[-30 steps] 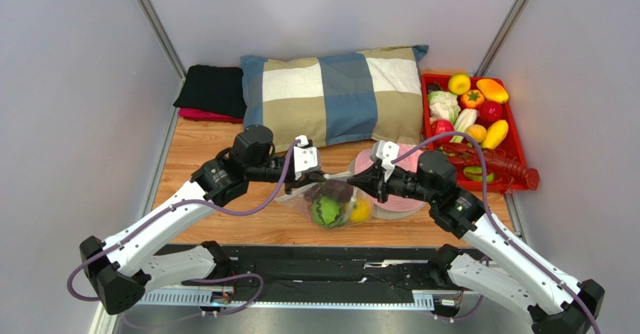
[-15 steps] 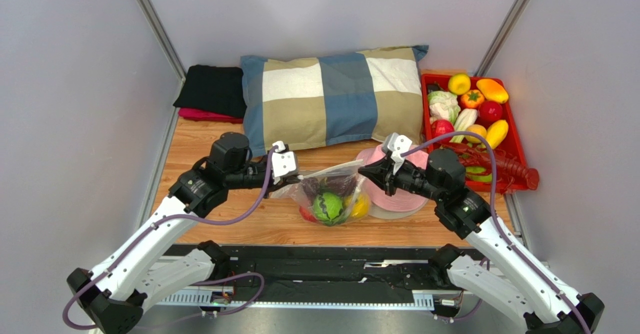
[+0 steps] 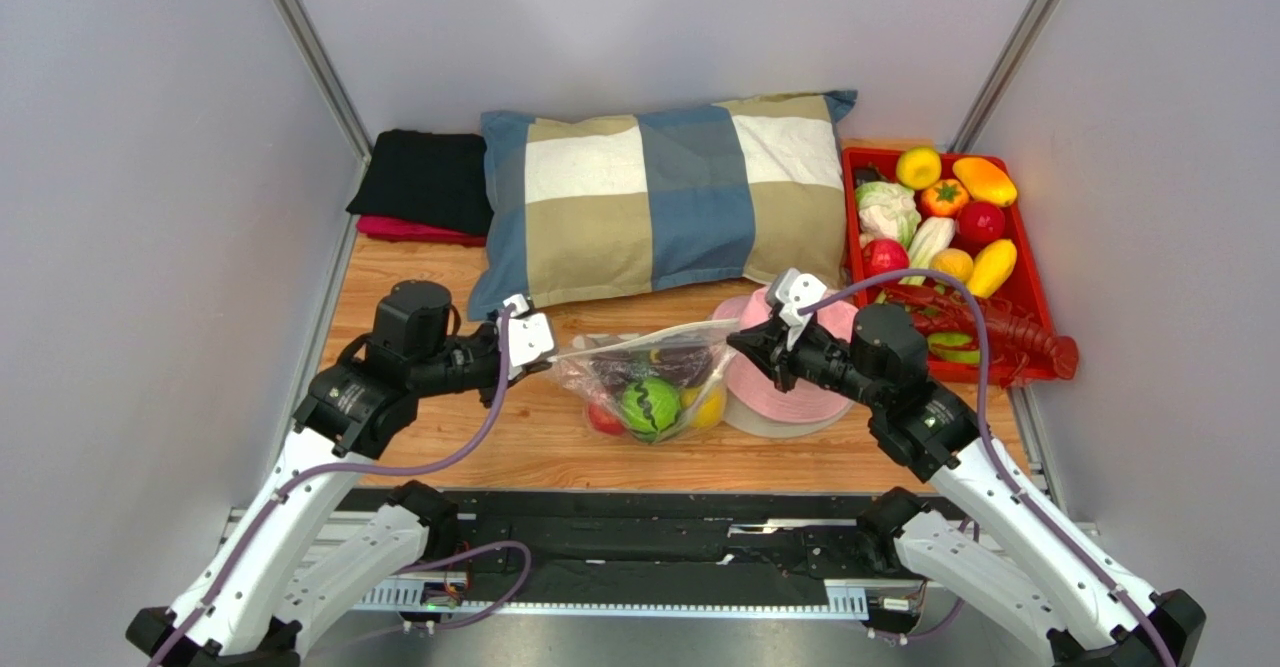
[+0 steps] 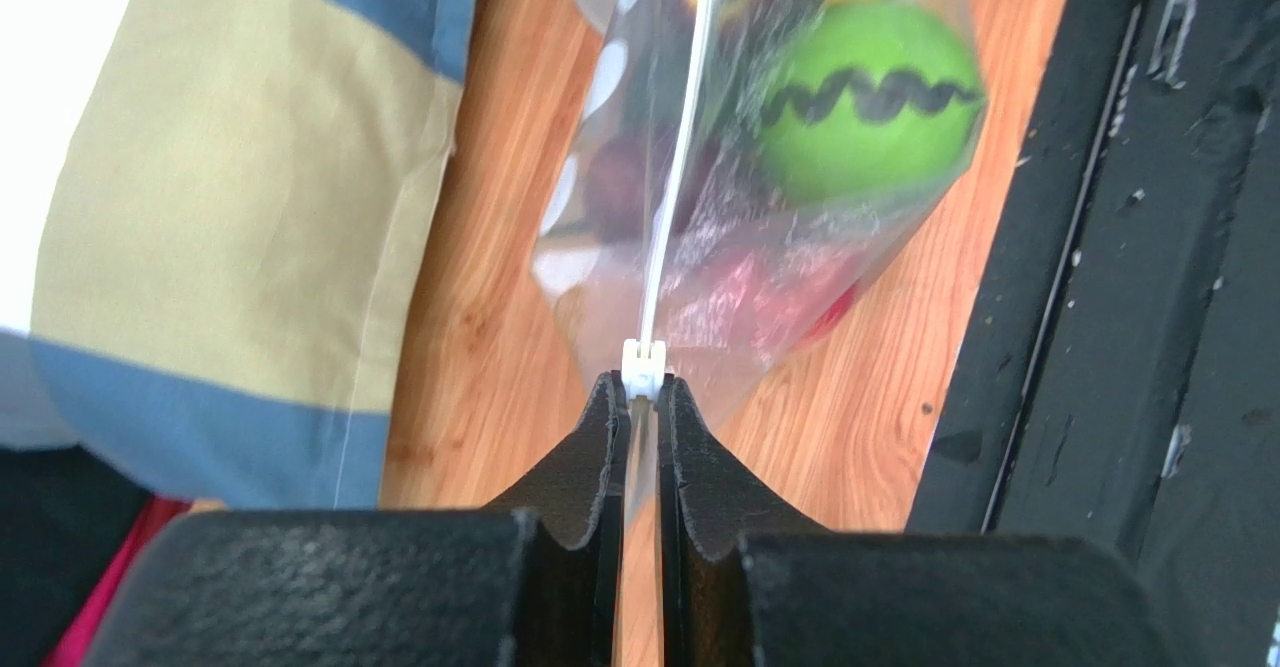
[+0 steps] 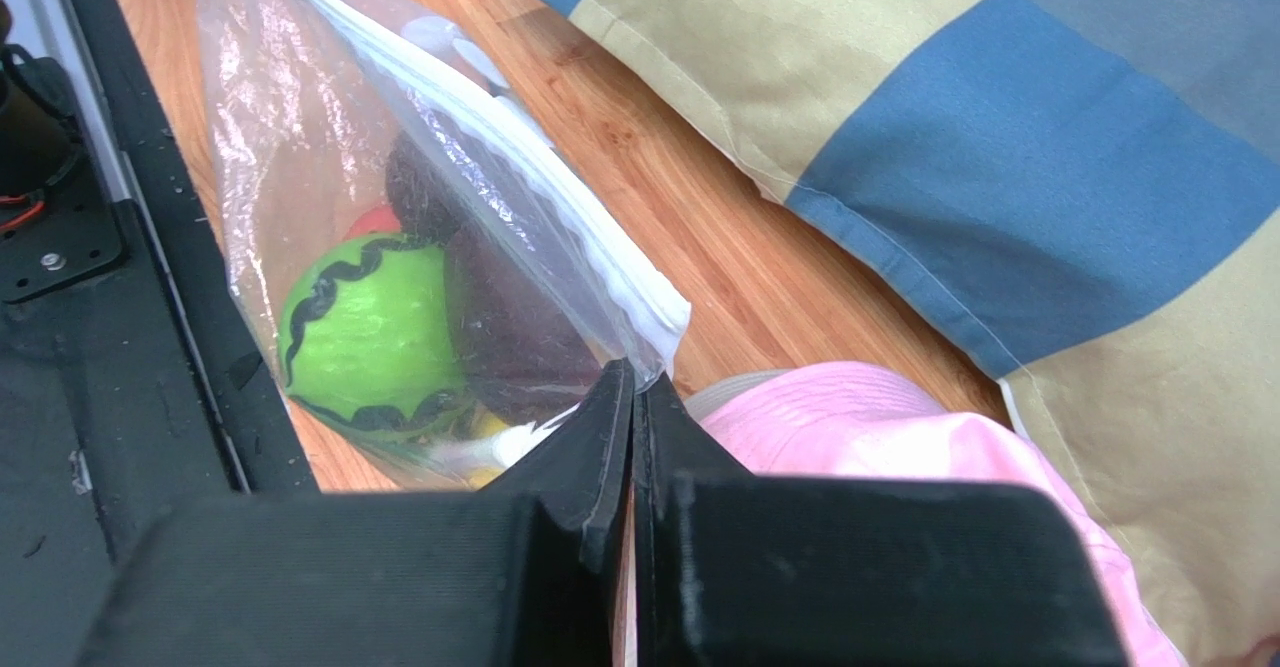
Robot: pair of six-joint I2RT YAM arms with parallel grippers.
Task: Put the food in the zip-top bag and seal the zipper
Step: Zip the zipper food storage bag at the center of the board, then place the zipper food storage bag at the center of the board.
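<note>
The zip-top bag (image 3: 639,385) hangs stretched between both grippers just above the wooden table. Inside it sits food: a green ball with a black wavy stripe (image 4: 864,97), a dark purple piece (image 5: 504,322), and red and yellow pieces. The zipper (image 4: 679,172) runs as a thin white strip along the bag's upper edge. My left gripper (image 4: 642,382) is shut on the zipper at its small white slider (image 4: 643,361), at the bag's left end (image 3: 549,349). My right gripper (image 5: 636,379) is shut on the bag's right top corner (image 3: 736,345).
A pink hat (image 3: 796,390) lies just under and behind the right gripper. A checked pillow (image 3: 661,195) lies behind the bag. At the right a red tray (image 3: 1034,300) holds more toy food and a red lobster (image 3: 999,334). Black folded cloth (image 3: 428,180) sits back left; the black base rail (image 3: 631,540) is near.
My left gripper has pulled leftward along the zipper, away from the right gripper, and the bag's top edge is now drawn out straight. The right gripper has hardly moved.
</note>
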